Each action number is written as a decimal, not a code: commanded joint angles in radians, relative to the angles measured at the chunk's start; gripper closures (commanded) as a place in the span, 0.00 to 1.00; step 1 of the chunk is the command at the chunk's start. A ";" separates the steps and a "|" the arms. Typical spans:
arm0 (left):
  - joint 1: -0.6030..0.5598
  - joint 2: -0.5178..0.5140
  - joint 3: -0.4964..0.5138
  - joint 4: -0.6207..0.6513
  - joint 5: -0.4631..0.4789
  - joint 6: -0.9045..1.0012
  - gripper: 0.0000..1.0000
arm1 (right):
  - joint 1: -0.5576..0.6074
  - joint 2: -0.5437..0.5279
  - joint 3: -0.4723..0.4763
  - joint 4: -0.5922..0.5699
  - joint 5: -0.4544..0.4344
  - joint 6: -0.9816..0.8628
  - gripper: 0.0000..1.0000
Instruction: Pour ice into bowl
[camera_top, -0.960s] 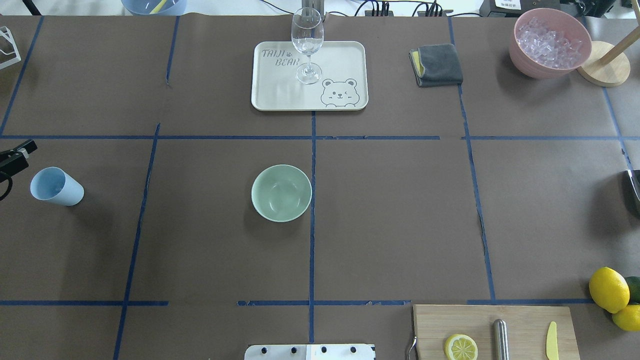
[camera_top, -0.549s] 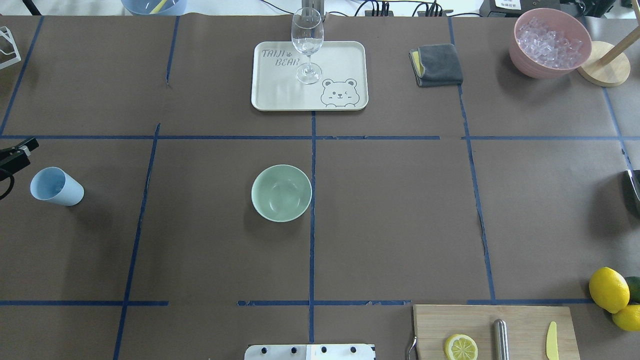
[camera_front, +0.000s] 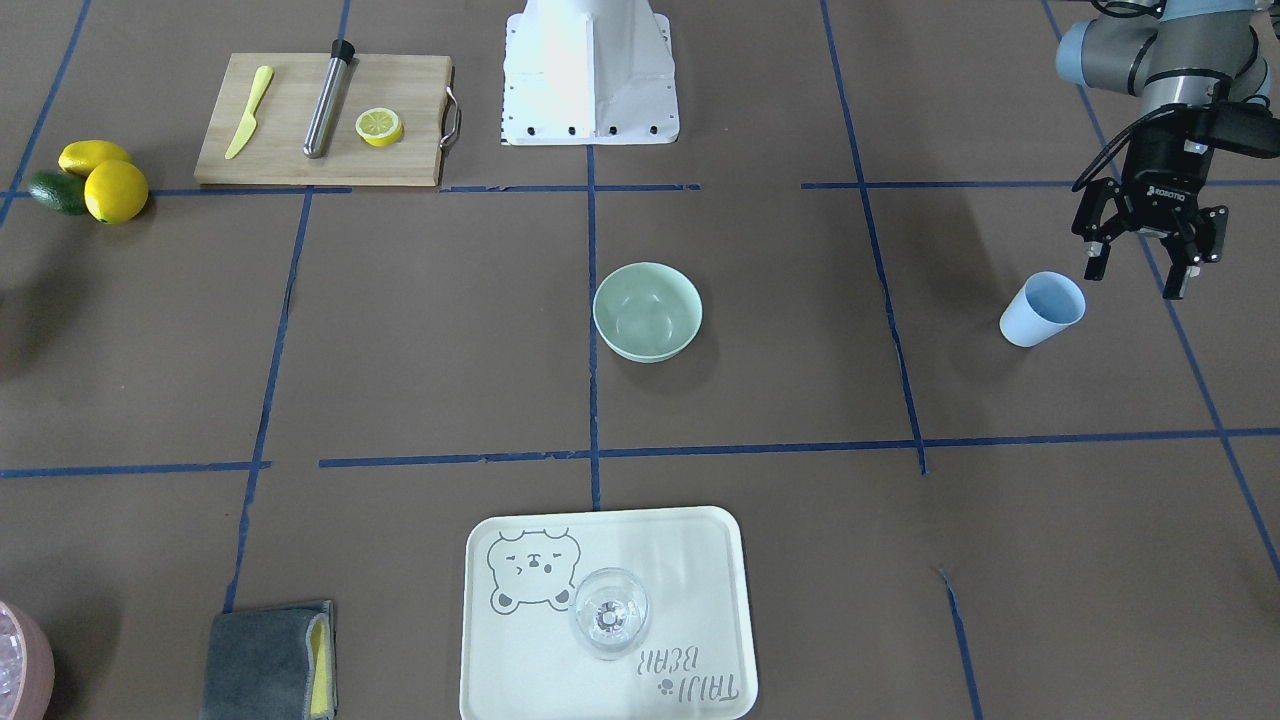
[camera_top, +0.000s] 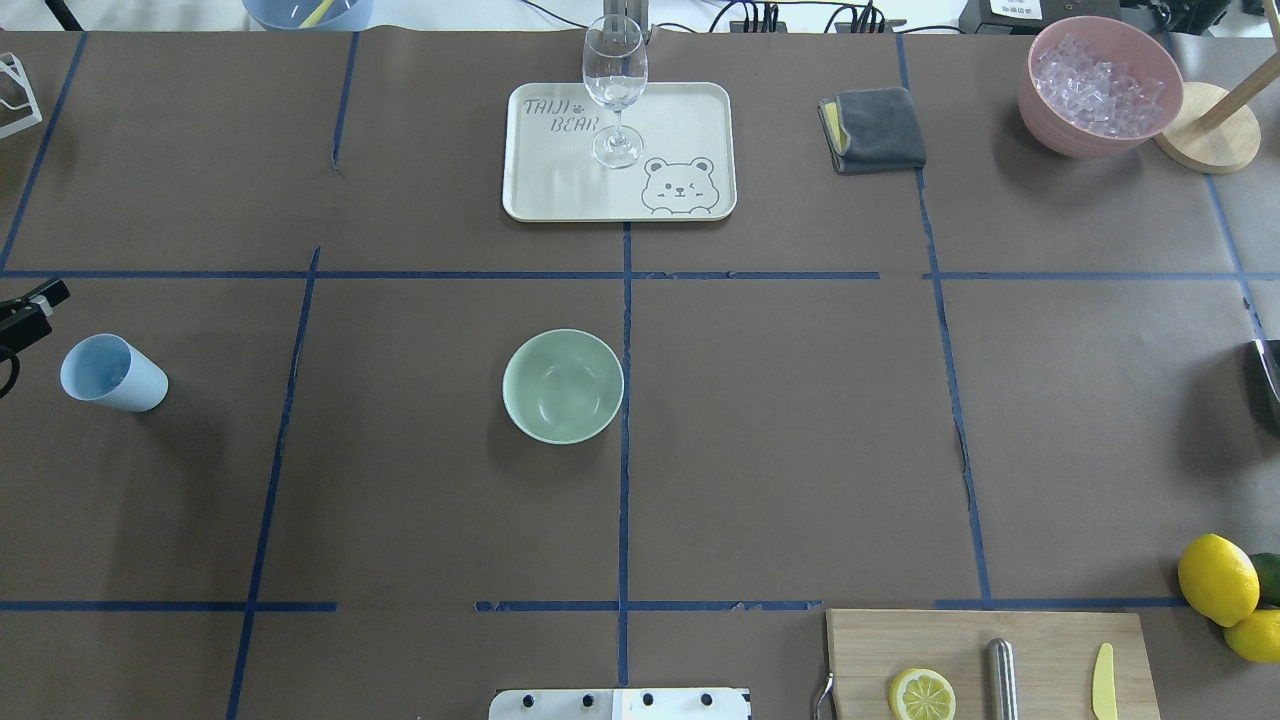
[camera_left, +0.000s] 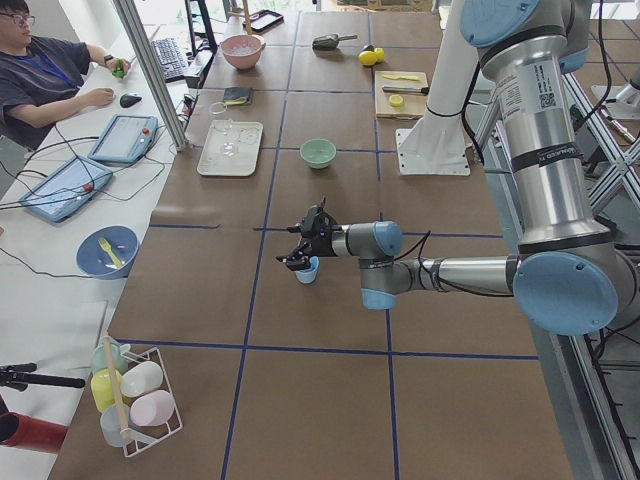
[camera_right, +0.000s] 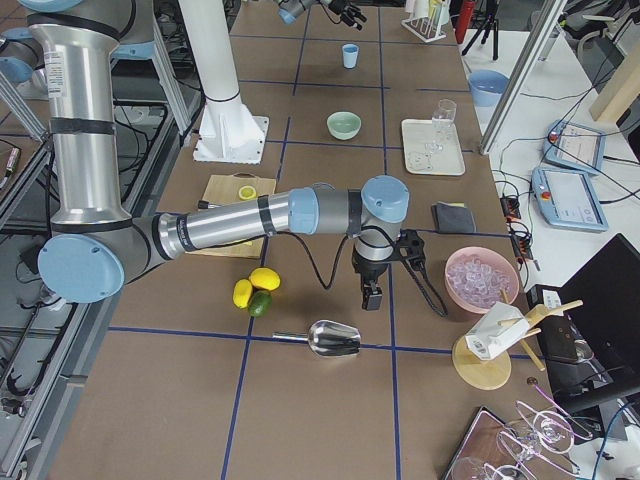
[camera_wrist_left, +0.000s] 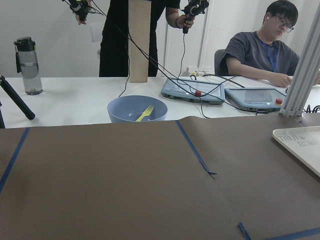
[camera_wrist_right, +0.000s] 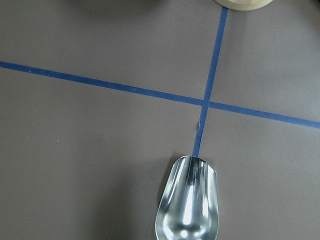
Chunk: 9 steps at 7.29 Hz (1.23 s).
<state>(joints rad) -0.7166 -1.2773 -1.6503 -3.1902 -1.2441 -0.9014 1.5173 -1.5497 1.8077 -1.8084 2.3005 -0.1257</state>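
Edging slightly toward the overhead view's left border, the left gripper (camera_front: 1135, 275) is hanging open beside the blue cup (camera_front: 1042, 309), gripping nothing. Pouring is not yet beginning: the green bowl (camera_top: 563, 386) is sitting empty mid-counter, and the ice (camera_top: 1100, 80) is filling the pink bowl (camera_top: 1042, 118), well apart. The right gripper (camera_right: 376, 284) is hovering near an empty scoop (camera_wrist_right: 189, 200); it is open.

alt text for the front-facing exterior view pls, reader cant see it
The left tool, open, hangs beside a light blue cup at the view's right; the empty mint-green bowl sits mid-table. Nearer the camera a wine glass stands on a bear-print tray, and a pink bowl of ice is cut off at the bottom left.
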 joint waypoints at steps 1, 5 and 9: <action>0.002 -0.004 0.015 -0.002 0.002 -0.001 0.00 | -0.037 0.013 -0.016 0.000 -0.006 -0.009 0.00; 0.037 -0.045 0.058 -0.011 0.199 -0.002 0.00 | -0.055 0.034 -0.001 0.001 -0.009 -0.006 0.00; 0.309 -0.043 0.151 -0.014 0.571 -0.149 0.00 | -0.054 0.020 0.016 0.001 -0.013 0.000 0.00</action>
<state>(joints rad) -0.4911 -1.3208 -1.5353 -3.2048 -0.7810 -0.9987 1.4634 -1.5261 1.8221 -1.8071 2.2886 -0.1256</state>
